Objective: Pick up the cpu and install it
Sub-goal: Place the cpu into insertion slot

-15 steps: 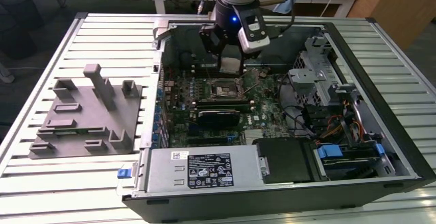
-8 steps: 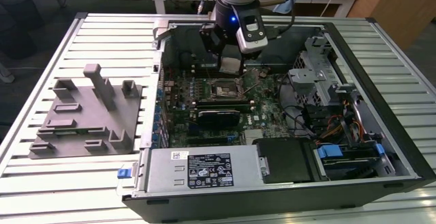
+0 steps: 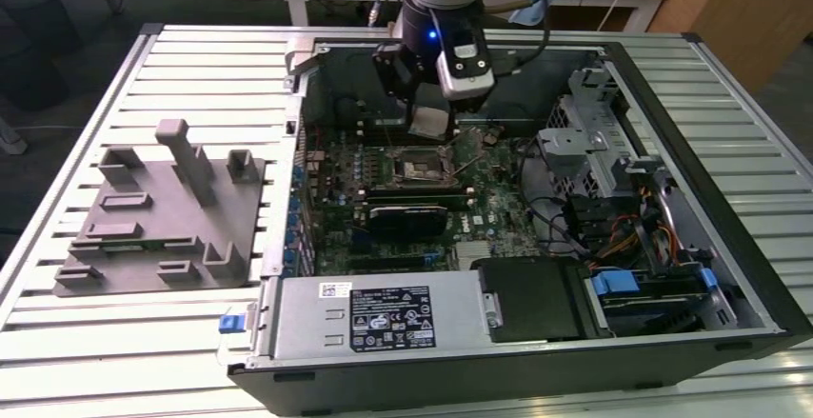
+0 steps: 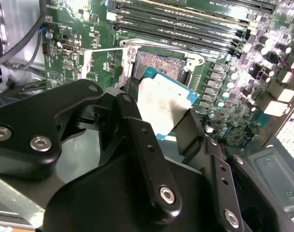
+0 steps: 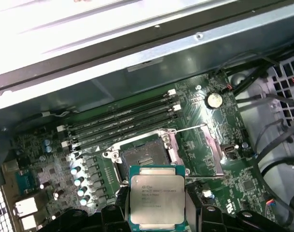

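Observation:
The cpu (image 3: 431,125) is a small silver-grey square chip with a teal-green rim, and my gripper (image 3: 429,115) is shut on it inside the open computer case. In both wrist views the black fingers (image 4: 137,130) (image 5: 194,208) clamp the cpu (image 4: 161,104) (image 5: 157,197) by two opposite edges. It hangs above the green motherboard, a little short of the open socket (image 5: 142,157) (image 4: 161,63) (image 3: 420,164). The socket's thin metal lever (image 5: 197,127) stands swung aside.
A grey tray (image 3: 152,218) with upright posts lies on the slatted table at the exterior view's left. Memory slots (image 5: 122,121) run beside the socket. A black card (image 3: 406,218), the power supply (image 3: 381,313) and a drive cage (image 3: 597,151) crowd the case.

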Controlling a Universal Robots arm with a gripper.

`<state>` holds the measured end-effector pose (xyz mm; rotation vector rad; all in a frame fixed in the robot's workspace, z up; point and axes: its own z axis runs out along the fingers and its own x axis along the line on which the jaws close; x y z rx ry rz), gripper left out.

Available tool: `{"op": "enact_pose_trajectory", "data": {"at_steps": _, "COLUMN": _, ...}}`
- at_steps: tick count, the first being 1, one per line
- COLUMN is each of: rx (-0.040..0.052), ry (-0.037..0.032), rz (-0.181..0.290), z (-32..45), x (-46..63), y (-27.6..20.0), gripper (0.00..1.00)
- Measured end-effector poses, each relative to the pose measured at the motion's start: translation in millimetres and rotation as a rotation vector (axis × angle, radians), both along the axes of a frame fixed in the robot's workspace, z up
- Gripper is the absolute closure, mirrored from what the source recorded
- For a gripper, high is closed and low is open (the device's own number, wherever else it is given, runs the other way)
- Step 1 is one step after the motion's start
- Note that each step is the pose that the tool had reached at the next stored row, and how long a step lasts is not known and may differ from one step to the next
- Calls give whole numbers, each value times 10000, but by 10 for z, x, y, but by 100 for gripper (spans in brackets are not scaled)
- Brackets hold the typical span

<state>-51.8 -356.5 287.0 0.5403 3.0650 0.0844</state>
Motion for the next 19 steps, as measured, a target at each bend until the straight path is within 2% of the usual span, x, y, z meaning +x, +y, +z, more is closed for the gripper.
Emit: {"op": "enact_pose_trajectory", "data": {"at_steps": 19, "rx": 0, "ry": 0, "rz": -3233, "z": -1, "x": 0, "y": 0, "gripper": 46}}
